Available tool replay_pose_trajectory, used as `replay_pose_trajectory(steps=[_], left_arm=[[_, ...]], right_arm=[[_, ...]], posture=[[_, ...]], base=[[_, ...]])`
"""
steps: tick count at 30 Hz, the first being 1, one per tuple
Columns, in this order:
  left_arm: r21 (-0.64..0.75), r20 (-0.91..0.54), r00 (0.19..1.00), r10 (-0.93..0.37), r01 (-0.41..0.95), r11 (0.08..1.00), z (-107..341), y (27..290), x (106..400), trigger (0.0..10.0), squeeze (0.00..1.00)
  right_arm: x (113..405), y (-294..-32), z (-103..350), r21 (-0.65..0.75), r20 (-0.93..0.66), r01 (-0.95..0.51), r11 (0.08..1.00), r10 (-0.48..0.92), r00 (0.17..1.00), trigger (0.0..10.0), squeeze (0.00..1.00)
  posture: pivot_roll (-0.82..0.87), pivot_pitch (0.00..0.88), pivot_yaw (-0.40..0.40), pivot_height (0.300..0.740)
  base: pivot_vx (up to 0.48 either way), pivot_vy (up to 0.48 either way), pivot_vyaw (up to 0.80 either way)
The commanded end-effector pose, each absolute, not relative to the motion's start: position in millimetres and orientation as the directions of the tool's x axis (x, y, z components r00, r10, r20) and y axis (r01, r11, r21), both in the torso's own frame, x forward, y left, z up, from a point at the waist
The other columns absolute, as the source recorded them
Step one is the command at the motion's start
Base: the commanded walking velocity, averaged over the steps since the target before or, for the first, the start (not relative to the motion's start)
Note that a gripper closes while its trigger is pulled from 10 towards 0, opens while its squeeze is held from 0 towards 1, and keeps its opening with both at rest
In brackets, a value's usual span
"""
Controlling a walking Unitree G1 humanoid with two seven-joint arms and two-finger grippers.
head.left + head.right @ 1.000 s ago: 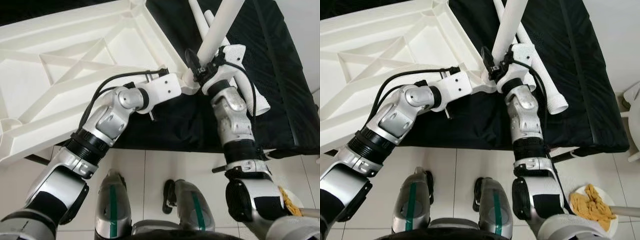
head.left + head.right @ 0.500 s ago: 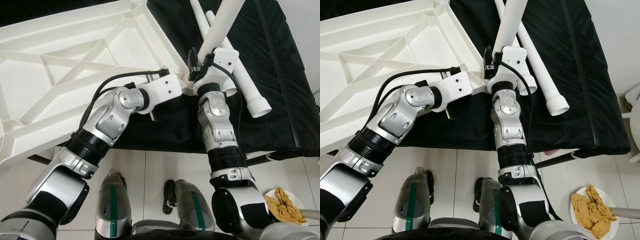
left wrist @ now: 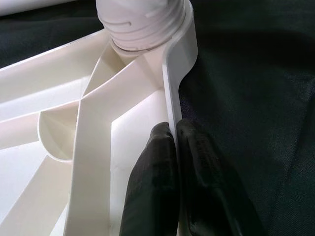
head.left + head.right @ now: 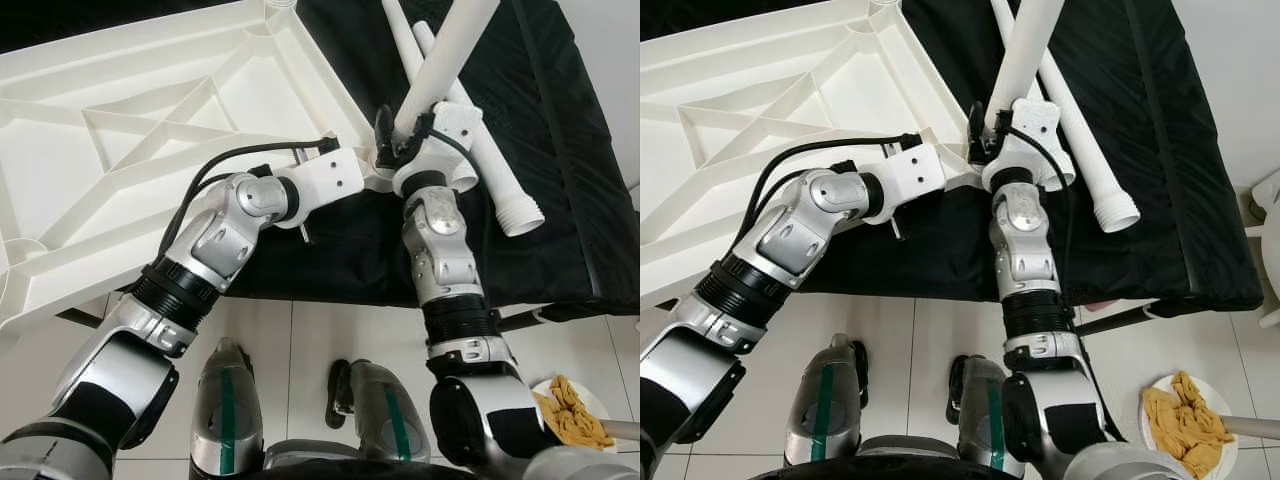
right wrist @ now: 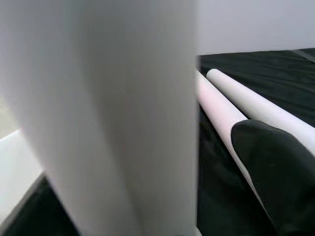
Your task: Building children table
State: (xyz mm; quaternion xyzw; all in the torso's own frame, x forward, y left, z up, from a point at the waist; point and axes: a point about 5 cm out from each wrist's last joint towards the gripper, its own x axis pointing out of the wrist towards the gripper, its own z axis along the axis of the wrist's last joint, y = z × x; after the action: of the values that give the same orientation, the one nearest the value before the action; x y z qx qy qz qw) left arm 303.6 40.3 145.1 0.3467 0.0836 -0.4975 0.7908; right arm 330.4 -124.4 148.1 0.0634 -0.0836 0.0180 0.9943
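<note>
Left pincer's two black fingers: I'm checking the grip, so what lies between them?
The thin white side rim of the upturned tabletop lies between the fingers of the left pincer, which pinch it from both sides, as the left wrist view shows.

two loose legs (image 4: 480, 150) crowding right, black cloth (image 4: 1160, 130) open beyond

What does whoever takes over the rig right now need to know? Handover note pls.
Left gripper: shut on the rim of the upturned white tabletop, bracing it near the corner socket.
Right gripper: open around a white leg, which stands tilted with its threaded end in that corner socket.
Two spare legs lie on the black surface beside the tabletop.
Done: one leg placed in its socket; whether it is fully screwed home I cannot tell.
Left: seat this leg, then fit the others.
</note>
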Motion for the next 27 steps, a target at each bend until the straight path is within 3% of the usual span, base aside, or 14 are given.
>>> replay_pose_trajectory(steps=[1,6,7,15,20,27], left_arm=[[0.487,-0.462,0.464,-0.756,0.845,0.221,149.3,30.5,299.9,10.0,0.00],[0.488,-0.461,0.465,-0.756,0.844,0.222,149.5,30.7,299.8,10.0,0.00],[0.488,-0.462,0.465,-0.756,0.845,0.221,149.2,30.9,299.8,10.0,0.00],[0.488,-0.463,0.463,-0.756,0.845,0.219,148.6,30.8,300.5,10.0,0.00],[0.492,-0.461,0.462,-0.758,0.844,0.215,148.9,30.1,300.8,10.0,0.00],[0.494,-0.461,0.459,-0.759,0.844,0.210,149.1,29.2,300.5,10.0,0.00]], right_arm=[[331.7,-133.9,149.2,0.128,0.177,-0.056,0.990,0.033,0.984,10.0,1.00],[333.2,-139.6,151.9,0.104,0.190,-0.142,0.984,0.120,0.974,10.0,1.00],[333.6,-140.8,152.3,0.098,0.190,-0.177,0.979,0.156,0.969,10.0,0.00],[337.4,-150.7,156.7,0.013,0.188,-0.364,0.931,0.356,0.916,10.0,0.00],[337.2,-162.7,155.8,-0.038,0.165,-0.517,0.855,0.515,0.841,10.0,0.00],[338.1,-174.3,157.4,-0.055,0.133,-0.614,0.787,0.616,0.777,10.0,0.00]], posture=[[0.06,0.042,-0.076,0.740],[0.06,0.041,-0.075,0.740],[0.06,0.039,-0.074,0.740],[0.06,0.030,-0.073,0.740],[0.06,0.017,-0.071,0.740],[0.06,0.007,-0.069,0.740]], base=[[0.000,0.000,0.00],[0.000,0.000,0.00],[0.000,0.000,0.00],[0.000,0.000,0.00],[0.000,0.000,0.00],[0.000,0.000,0.00]])
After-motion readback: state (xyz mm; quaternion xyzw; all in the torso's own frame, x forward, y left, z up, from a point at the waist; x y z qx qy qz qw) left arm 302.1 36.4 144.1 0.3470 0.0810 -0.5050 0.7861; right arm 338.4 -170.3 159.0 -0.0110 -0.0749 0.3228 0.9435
